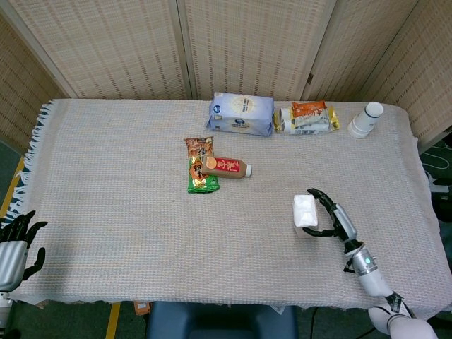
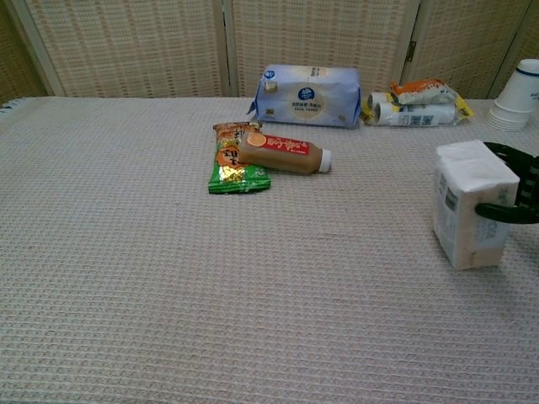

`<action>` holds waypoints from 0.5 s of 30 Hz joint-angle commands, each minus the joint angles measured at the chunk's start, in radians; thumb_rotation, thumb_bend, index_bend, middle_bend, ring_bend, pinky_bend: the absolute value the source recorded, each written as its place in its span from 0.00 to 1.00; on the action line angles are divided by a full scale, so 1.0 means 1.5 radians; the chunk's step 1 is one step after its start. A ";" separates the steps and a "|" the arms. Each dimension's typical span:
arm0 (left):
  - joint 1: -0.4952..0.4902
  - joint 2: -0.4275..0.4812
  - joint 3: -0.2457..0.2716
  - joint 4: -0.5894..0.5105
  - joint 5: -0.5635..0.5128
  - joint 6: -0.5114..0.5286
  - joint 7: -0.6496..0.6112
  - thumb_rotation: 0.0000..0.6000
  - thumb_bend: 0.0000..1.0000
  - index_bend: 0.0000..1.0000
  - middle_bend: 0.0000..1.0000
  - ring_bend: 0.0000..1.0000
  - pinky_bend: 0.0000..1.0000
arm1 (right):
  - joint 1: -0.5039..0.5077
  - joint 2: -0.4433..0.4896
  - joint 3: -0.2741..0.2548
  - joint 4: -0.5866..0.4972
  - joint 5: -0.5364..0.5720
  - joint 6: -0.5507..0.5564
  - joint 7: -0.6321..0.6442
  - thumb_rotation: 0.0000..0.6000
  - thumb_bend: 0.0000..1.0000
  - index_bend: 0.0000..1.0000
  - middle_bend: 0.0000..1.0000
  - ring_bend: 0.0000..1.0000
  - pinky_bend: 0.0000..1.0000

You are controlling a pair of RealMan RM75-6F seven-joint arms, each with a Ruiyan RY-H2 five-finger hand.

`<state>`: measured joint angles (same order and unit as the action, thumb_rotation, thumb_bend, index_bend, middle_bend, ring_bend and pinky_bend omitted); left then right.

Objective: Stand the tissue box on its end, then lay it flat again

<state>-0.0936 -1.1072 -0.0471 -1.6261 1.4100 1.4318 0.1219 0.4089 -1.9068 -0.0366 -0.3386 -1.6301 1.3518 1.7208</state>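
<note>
The white tissue box (image 1: 305, 212) stands on its end at the near right of the cloth-covered table (image 1: 127, 205). In the chest view the tissue box (image 2: 467, 206) rises upright at the right edge. My right hand (image 1: 333, 220) grips it from the right, fingers curled over the far side and thumb on the near face. The chest view shows only the dark fingers of my right hand (image 2: 515, 189). My left hand (image 1: 14, 247) hangs off the near left corner of the table with fingers spread, holding nothing.
A brown bottle (image 1: 226, 167) lies on snack packets (image 1: 200, 166) mid-table. At the back edge lie a blue pack (image 1: 241, 113), more wrapped snacks (image 1: 307, 116) and stacked paper cups (image 1: 366, 119). A woven screen (image 1: 247, 42) stands behind.
</note>
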 commanded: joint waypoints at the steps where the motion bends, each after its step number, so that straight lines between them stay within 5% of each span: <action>1: 0.000 0.000 0.000 0.000 0.001 0.000 0.000 1.00 0.50 0.22 0.00 0.00 0.12 | -0.001 0.017 -0.009 -0.020 -0.007 0.004 -0.008 1.00 0.25 0.11 0.18 0.04 0.00; 15: 0.000 0.002 0.003 -0.007 0.007 0.002 0.001 1.00 0.50 0.22 0.00 0.00 0.12 | -0.009 0.085 -0.006 -0.100 -0.002 0.032 -0.048 1.00 0.18 0.00 0.11 0.01 0.00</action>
<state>-0.0935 -1.1035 -0.0432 -1.6361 1.4197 1.4346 0.1230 0.3957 -1.7889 -0.0430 -0.4785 -1.6318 1.4027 1.6587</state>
